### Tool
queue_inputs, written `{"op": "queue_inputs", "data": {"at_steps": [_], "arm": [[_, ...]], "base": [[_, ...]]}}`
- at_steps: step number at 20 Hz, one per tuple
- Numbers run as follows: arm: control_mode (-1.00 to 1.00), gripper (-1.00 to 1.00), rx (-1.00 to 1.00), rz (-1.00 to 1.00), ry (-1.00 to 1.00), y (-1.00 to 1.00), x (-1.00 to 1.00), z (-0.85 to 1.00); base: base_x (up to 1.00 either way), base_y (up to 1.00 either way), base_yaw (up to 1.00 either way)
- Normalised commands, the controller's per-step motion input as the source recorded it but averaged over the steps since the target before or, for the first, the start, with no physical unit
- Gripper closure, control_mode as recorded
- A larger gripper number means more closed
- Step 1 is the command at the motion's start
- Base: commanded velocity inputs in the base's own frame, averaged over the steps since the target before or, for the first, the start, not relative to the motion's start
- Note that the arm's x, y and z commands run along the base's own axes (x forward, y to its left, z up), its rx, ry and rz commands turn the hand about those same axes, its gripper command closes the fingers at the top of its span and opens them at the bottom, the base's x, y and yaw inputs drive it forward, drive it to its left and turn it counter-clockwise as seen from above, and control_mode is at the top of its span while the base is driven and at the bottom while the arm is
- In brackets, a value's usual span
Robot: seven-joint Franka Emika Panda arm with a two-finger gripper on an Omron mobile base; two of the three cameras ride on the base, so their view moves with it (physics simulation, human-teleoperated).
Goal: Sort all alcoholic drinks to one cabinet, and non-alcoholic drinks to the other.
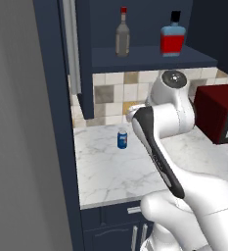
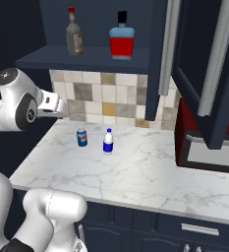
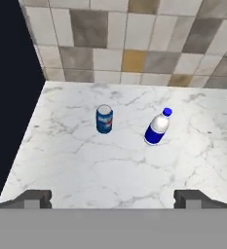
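While the hand (image 3: 113,198) hovers spread and empty above the counter (image 3: 134,170), the blue can (image 3: 104,119) and white bottle (image 3: 158,127) stand near each other — a descent on one could topple its neighbour.

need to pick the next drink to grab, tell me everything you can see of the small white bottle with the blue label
The small white bottle with a blue label and blue cap looks like plastic: rounded white shoulders, a blue band around its lower body, cap on. It stands upright on the white marble counter, in front of the tiled wall. The short blue can stands beside it, apart. Nothing touches the bottle but the counter; the open gripper is clear of it.
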Motion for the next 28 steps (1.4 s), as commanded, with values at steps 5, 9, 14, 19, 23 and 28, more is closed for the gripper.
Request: {"op": "queue_inputs", "data": {"at_steps": [5,9,14,19,23,28], "arm": [[-1.00,-1.00,0.02,-0.31,0.27,-0.12,-0.15,-0.90],[-1.00,-1.00,0.06,-0.08,0.09,-0.09,0.02,-0.64],[-1.00,-1.00,0.03,0.03,0.00,-0.03,0.35,-0.29],[-1.00,-1.00,0.00,0.09,0.00,-0.02,0.59,-0.17],[-1.00,-1.00,0.00,0.10,0.00,0.00,0.62,-0.01],[-1.00,-1.00,0.00,0.11,0.00,0.00,0.55,-0.15]], "base": [[0.00,0.00,0.00],[0.00,0.00,0.00],[0.00,0.00,0.00],[0.00,0.00,0.00],[0.00,0.00,0.00],[0.00,0.00,0.00]]}}
